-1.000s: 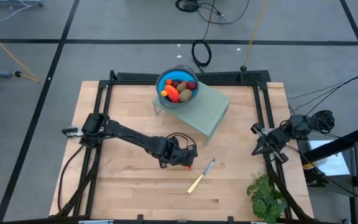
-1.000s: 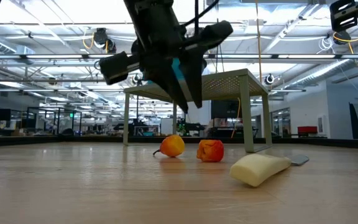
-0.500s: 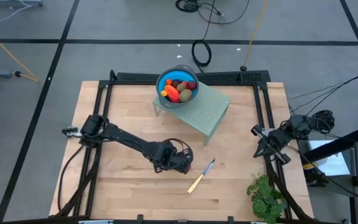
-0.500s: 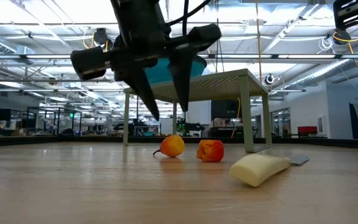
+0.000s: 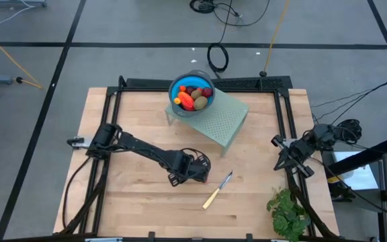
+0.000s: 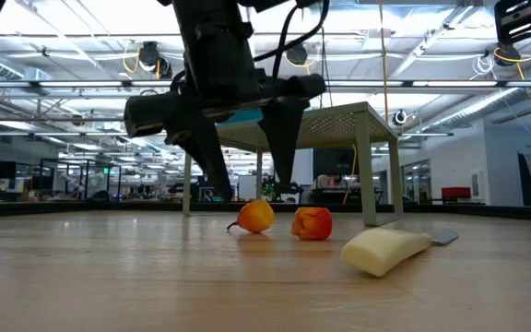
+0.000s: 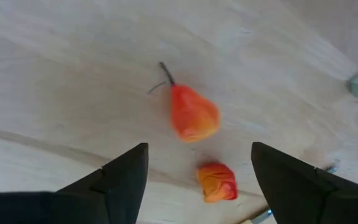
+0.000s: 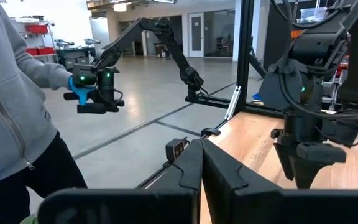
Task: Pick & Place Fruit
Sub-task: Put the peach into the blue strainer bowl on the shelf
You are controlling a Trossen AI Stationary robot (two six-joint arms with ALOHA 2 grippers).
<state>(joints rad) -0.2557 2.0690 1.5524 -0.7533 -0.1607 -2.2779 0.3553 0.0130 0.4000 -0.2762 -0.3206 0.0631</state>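
Left arm [image 5: 143, 149]: slender matte-black jointed links with a thin black cable looping just above its gripper. Left gripper [image 6: 243, 175]: two flat, tapering matte-black fingers [image 7: 120, 177] beneath a boxy black housing. Right arm [image 5: 314, 140]: same black finish, with bundled black cables behind its gripper. Right gripper [image 8: 201, 163]: two angular, faceted black fingers. Person [image 8: 14, 106]: grey hooded sweatshirt, dark trousers.
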